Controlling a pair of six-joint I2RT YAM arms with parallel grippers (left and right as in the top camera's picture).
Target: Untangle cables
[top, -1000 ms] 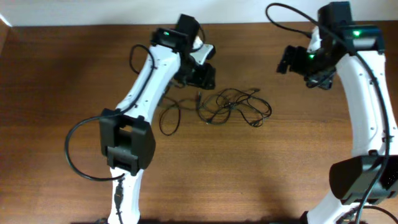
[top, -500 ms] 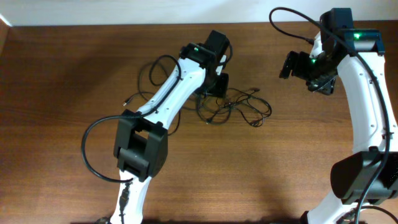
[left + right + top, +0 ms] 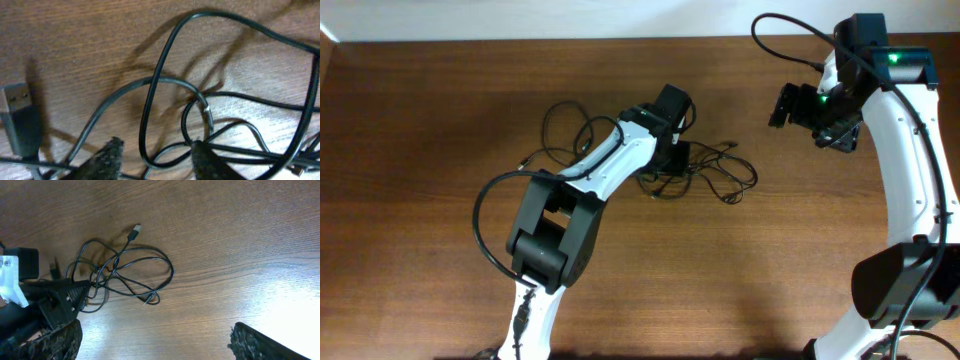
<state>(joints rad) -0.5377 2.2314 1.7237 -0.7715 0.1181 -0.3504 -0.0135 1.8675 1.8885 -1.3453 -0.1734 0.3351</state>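
The cables (image 3: 705,165) are thin black cords in a loose tangle at the table's middle, with more loops (image 3: 565,125) trailing to the left. My left gripper (image 3: 672,163) is down on the tangle's left side. In the left wrist view it (image 3: 156,157) is open, with cord loops (image 3: 148,100) lying between the fingertips and a USB plug (image 3: 17,112) at the left. My right gripper (image 3: 782,105) hangs open and empty above the table, to the right of the tangle. The right wrist view (image 3: 155,342) shows the tangle (image 3: 125,270) and a plug (image 3: 135,230).
The wooden table (image 3: 420,220) spreads around the tangle. The left arm's white links (image 3: 600,170) lie over the cords' left part. A white wall edge (image 3: 520,20) runs along the back. Thick arm cables loop near both bases.
My left gripper has swung from the back of the table to the right and down onto the tangle, uncovering loops at the left. The right arm has hardly moved.
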